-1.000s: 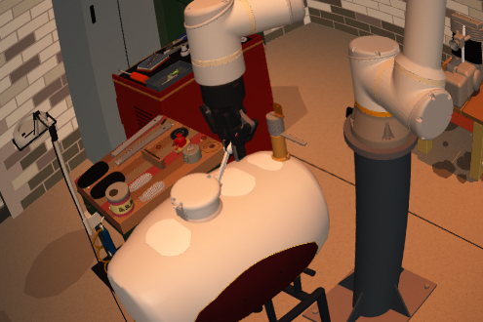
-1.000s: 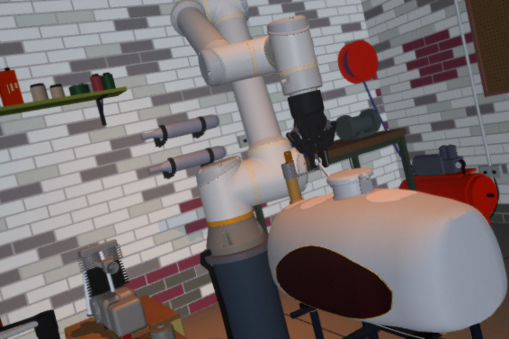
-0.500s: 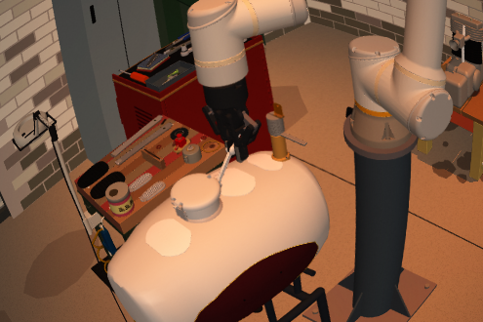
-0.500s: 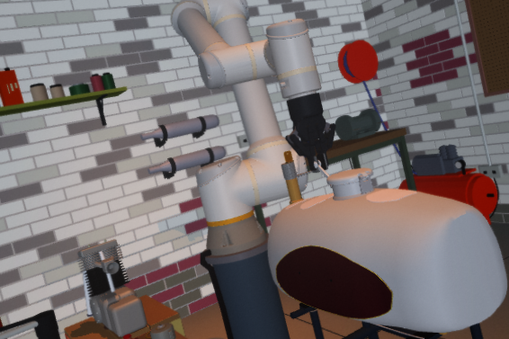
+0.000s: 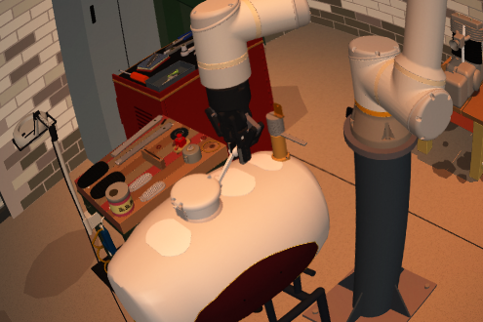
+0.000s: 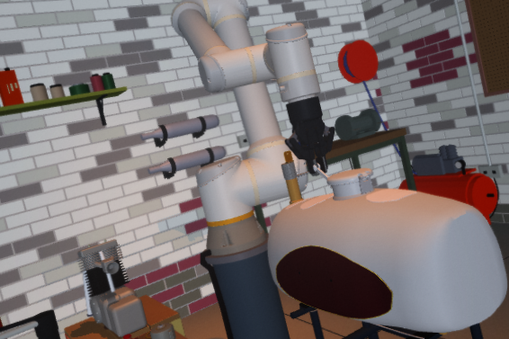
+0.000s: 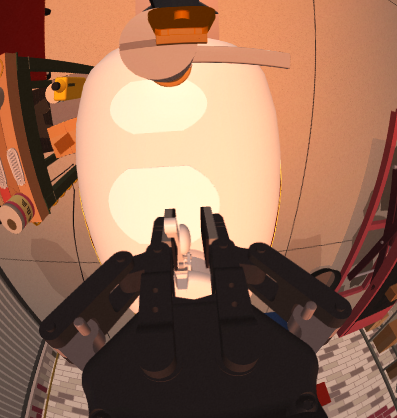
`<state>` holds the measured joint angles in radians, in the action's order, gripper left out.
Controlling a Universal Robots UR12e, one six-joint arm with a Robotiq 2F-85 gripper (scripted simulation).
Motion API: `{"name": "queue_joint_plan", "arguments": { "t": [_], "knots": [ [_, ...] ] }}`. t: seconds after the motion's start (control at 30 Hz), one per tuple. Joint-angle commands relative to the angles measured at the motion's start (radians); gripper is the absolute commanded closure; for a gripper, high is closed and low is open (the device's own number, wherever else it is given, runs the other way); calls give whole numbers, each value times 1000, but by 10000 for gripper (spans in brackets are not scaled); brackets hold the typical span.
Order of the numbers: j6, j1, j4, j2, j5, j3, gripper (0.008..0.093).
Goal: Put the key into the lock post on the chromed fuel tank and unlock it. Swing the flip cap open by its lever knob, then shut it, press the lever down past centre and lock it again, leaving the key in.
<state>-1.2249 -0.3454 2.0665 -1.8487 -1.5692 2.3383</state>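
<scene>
My gripper (image 5: 240, 149) (image 6: 316, 165) (image 7: 187, 227) is closed on the lever knob (image 7: 179, 236) at the raised end of the thin lever (image 5: 226, 168), above the top of the chromed fuel tank (image 5: 217, 229) (image 6: 386, 245). The lever slopes down to the round flip cap (image 5: 197, 197) (image 6: 350, 182), which sits closed on the tank's filler neck. The brass lock post (image 5: 278, 141) (image 6: 291, 182) stands upright at the tank's far end, beside my gripper. The key (image 5: 291, 138) (image 7: 204, 52) sits in the post, its flat bow sticking out sideways.
A wooden tool tray (image 5: 144, 168) with a tape roll, rulers and small parts lies left of the tank. A red tool chest (image 5: 178, 92) stands behind it. The arm's dark pedestal (image 5: 381, 234) rises to the tank's right. A lamp stand (image 5: 37, 129) leans by the tray.
</scene>
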Motion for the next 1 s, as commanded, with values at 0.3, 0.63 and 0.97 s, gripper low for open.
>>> {"name": "queue_joint_plan", "arguments": {
  "t": [0.3, 0.63, 0.97],
  "knots": [
    [2, -3, 11, 1, -2, 15, 934],
    [5, -5, 23, 1, -2, 26, 934],
    [6, -7, 36, 3, -2, 38, 934]
  ]
}}
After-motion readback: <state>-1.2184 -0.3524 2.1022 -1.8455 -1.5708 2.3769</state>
